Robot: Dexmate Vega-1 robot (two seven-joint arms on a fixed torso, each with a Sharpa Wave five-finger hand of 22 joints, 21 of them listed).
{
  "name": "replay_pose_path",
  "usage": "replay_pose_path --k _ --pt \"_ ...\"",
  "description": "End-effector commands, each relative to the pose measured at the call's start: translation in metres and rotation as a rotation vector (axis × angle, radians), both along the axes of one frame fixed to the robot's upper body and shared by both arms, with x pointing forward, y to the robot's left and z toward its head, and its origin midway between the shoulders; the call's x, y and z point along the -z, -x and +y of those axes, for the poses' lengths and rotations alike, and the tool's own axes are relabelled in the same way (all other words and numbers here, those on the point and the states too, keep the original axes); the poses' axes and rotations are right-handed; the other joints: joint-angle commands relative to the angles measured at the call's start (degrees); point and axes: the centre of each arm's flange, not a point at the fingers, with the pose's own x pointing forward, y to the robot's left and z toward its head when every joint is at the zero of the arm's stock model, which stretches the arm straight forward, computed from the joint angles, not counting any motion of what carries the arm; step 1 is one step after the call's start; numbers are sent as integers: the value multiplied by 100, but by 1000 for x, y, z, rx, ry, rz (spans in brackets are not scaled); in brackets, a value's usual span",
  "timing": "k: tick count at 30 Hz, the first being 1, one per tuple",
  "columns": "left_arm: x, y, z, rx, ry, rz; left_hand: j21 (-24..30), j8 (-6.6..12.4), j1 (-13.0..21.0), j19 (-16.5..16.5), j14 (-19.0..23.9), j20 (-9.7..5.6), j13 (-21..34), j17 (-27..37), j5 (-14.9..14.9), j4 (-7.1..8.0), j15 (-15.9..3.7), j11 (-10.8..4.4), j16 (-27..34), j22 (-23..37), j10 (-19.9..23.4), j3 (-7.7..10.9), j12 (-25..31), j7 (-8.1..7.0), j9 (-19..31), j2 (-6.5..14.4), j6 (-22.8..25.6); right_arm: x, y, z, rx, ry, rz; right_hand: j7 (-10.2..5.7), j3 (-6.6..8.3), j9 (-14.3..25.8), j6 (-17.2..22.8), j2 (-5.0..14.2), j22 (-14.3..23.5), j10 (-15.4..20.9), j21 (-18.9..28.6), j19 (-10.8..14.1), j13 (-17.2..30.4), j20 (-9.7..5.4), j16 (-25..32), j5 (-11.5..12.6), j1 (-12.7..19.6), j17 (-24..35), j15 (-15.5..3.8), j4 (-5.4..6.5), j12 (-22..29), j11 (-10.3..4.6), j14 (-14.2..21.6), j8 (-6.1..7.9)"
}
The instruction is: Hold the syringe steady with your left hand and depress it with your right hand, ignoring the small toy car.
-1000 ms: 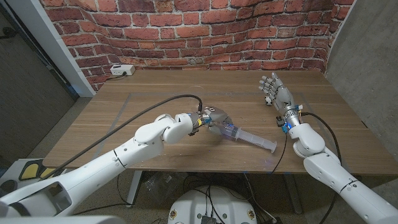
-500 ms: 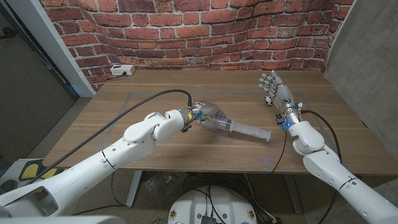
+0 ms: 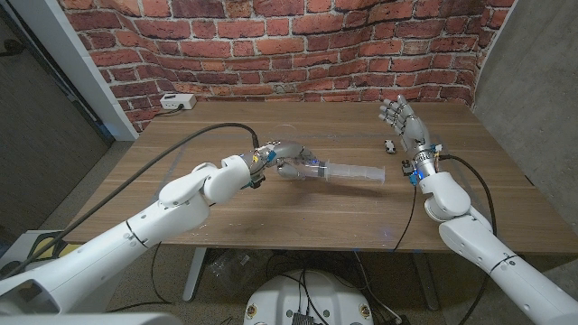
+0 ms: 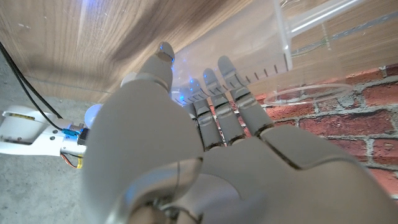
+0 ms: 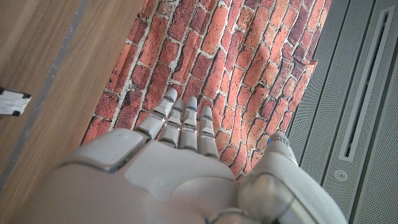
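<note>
Syringe (image 3: 348, 170): clear plastic, large, held lengthwise roughly level over the middle of the wooden table (image 3: 298, 212), its free end pointing toward the robot's right side (printed scale marks on the barrel visible in the left wrist view (image 4: 249, 59)). Left hand (image 3: 291, 162): fingers wrapped around one end of the syringe, gripping it. Right hand (image 3: 401, 124): raised upright near the table's right far part, fingers spread and extended, holding nothing, well apart from the syringe. Small toy car (image 3: 387, 146): dark and white, on the table just beside the right hand, details too small to tell. White box (image 3: 176, 102): at the table's far left corner, against the brick wall (image 3: 298, 45).
</note>
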Motion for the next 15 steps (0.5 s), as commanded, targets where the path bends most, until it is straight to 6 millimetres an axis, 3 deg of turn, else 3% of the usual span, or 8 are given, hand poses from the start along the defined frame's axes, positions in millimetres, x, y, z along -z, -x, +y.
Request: replay_pose_path --k 1,15 --pt "5 10 31 -12 172 27 29 19 -95 17 215 -5 21 13 36 375 -364 -57 9 -1 94 436 29 40 24 114 87 -9 0 3 -1 0 -37 -2 6 31 31 -11 22 57 -27 33 8 -4 -18 12 69 18 -16 -14 10 9 40 20" --pt "17 15 54 4 321 27 21 6 -113 18 251 -13 20 7 46 359 -353 -41 -16 -5 123 466 5 55 21 76 136 -18 2 11 -8 33 -59 -18 4 31 -67 -14 22 55 -29 37 8 -3 -20 11 73 18 -21 -19 7 -6 39 -30"
